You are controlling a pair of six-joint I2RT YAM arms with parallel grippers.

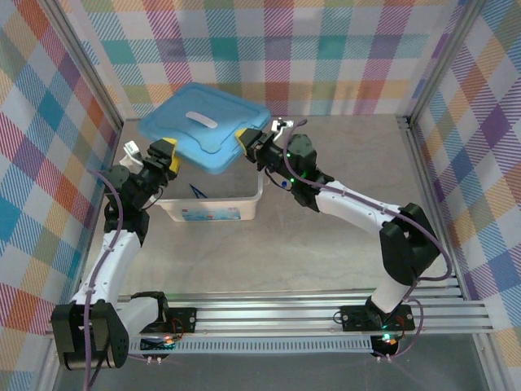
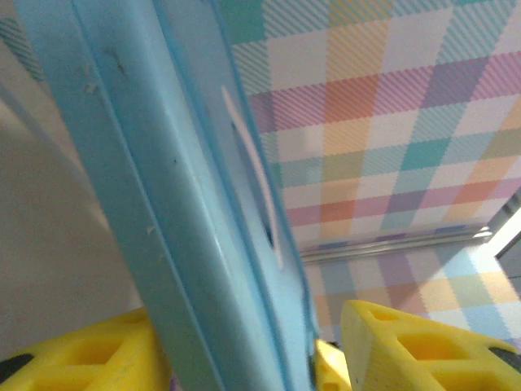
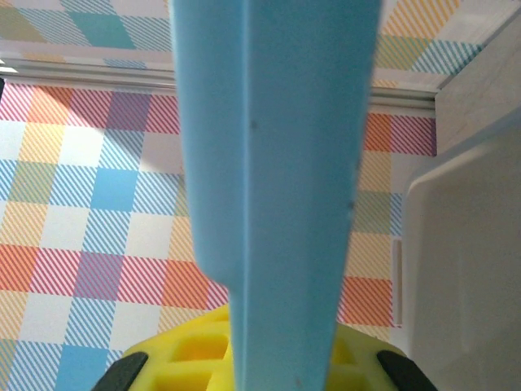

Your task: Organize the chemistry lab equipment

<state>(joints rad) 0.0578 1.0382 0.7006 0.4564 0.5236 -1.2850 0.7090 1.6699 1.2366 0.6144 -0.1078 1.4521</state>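
Top external: flat blue rectangular plastic lid point(image 1: 195, 134), likely stiff, light, slick; right gripper point(image 1: 246, 140) clamps one edge, left gripper point(image 1: 168, 155) parted loosely around the adjacent edge.

The blue lid point(image 1: 205, 128) hangs tilted over the back part of the white tub point(image 1: 213, 213) and blocks the way in from above there. The left claw point(image 1: 165, 155) and the right claw point(image 1: 247, 141) stand at its two sides. The worktop point(image 1: 269, 261) in front of the tub is free.

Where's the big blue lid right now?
In the top view the blue lid is up in the air over the white tub, left of centre, between the left hand and the right hand.
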